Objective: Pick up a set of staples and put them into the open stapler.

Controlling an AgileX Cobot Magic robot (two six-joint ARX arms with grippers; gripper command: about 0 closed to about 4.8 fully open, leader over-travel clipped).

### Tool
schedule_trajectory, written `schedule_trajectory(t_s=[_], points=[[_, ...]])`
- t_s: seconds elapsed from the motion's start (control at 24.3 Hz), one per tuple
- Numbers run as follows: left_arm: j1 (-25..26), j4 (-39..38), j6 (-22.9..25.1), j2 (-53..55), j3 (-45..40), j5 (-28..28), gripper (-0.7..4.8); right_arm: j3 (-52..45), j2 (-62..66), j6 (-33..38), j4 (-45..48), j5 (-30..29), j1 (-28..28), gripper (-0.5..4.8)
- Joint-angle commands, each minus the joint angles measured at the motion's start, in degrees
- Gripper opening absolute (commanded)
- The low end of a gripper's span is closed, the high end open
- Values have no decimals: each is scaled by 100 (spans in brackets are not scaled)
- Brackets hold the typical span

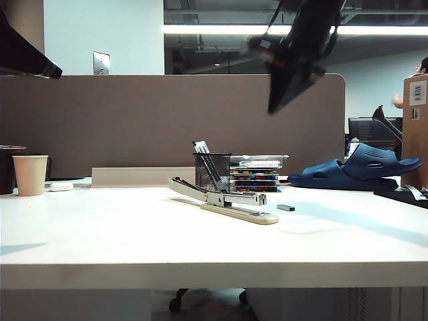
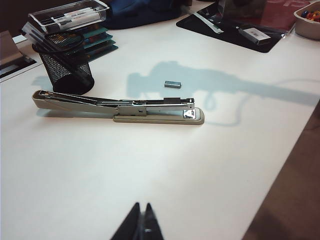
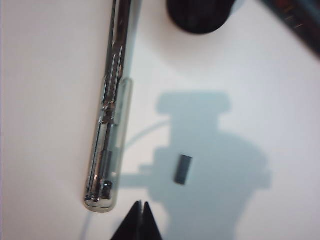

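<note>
right hand [image 3: 142, 207] shut, above | set of staples [image 3: 183, 169] apparently untouched | left hand [image 2: 141, 212] shut, far

My right arm [image 1: 297, 50] is glossy black, tapering to a dark pointed claw, with thin black cables looping near the frame's top. Both my left claw [image 2: 140, 225] and right claw [image 3: 141, 222] show slim matte-black wedge fingers.

White table [image 1: 134, 234] w/ stapler [image 1: 224, 199], set of staples [image 1: 285, 208], mesh pen cup [image 1: 212, 172], paper cup [image 1: 31, 174]
</note>
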Motion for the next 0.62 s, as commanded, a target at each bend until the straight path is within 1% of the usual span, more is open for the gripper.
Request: schedule_trajectory(t_s=[0.04,0.21,0.29,0.41,0.62], points=[[9,205,2,-9,24,31,-5,42,-391,101,101,15,-173,-9],[9,426,-20,-9,24,-2,-5,42,-802,210,98,13,-389,-9],[9,621,-291,-11,26,-332,-5,42,-1132,352,120,11,-555,-9],[9,826,-511,-11,26,-664,-5,42,-1449,459,138,9,-717,-9],[17,1106,-514,-13,26,-1137,-5,39,-1912,732,271,11,-1043,-9]])
